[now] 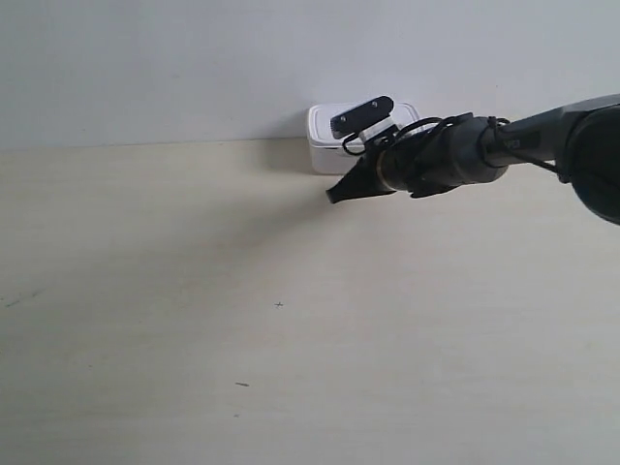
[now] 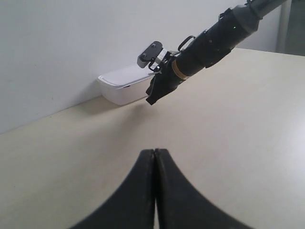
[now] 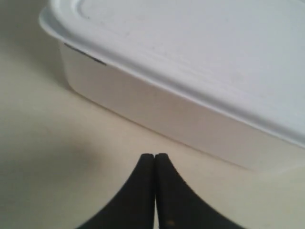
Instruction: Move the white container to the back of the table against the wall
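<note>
The white container (image 1: pixel 324 145) stands at the back of the table (image 1: pixel 194 291), up against the wall (image 1: pixel 194 68). It also shows in the left wrist view as the white container (image 2: pixel 121 86) and fills the right wrist view, lid on (image 3: pixel 190 62). My right gripper (image 3: pixel 155 155) is shut and empty, its tips a short way off the container's side, above the table. That same gripper (image 1: pixel 332 198) reaches in from the exterior view's right. My left gripper (image 2: pixel 155 150) is shut, empty, and far from the container over bare table.
A few tiny dark specks (image 1: pixel 279 305) mark the pale table top. The right arm's dark body (image 2: pixel 209 45) stretches across the left wrist view toward the container. The left arm does not appear in the exterior view.
</note>
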You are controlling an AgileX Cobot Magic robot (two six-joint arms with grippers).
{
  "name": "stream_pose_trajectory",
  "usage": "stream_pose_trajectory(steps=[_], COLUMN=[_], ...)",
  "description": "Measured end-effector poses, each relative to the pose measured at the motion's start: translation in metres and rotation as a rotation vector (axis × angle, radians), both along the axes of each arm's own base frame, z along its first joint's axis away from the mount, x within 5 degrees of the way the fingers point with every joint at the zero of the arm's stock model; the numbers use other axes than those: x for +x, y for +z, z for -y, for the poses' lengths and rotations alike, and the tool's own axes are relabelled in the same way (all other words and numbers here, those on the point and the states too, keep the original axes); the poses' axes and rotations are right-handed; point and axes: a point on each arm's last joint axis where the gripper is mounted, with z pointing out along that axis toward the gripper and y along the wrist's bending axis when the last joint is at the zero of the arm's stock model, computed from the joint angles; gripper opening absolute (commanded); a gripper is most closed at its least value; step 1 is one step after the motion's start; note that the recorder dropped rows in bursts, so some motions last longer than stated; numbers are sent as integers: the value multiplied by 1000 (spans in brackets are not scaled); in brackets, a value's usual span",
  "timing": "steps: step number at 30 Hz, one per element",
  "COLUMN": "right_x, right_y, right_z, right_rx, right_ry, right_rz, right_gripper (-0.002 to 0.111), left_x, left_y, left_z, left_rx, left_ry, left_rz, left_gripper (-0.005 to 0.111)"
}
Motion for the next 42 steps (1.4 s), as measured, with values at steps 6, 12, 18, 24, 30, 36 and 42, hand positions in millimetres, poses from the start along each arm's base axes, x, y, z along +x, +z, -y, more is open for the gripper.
stream_pose_trajectory(steps=[6, 12, 18, 24, 30, 36, 42], right_x=[-26, -64, -111, -168, -228, -293, -349], right_y=[26, 69, 110, 143, 171, 195, 209], right_z=[10, 21, 29, 25, 22, 34, 64], right_rx=[13, 100, 159, 164, 208, 312, 505], right_ry=[-20, -80, -163, -130, -37, 64, 120], right_rz=[-24, -19, 26, 87, 140, 209, 271], right_gripper=[0, 0, 0, 0, 0, 0, 0], left_x=[0, -1, -5, -5, -5, -5, -5], left_y=[0, 0, -1, -2, -2, -2, -2], left_z=[0, 2, 7, 8, 8, 8, 8], left_rx=[0, -21, -42, -45, -45, -47, -47], left_ry=[0, -25, -88, -103, -103, -103, -103], left_rz=[0, -17, -44, -49, -49, -50, -50], left_gripper=[0, 0, 0, 0, 0, 0, 0])
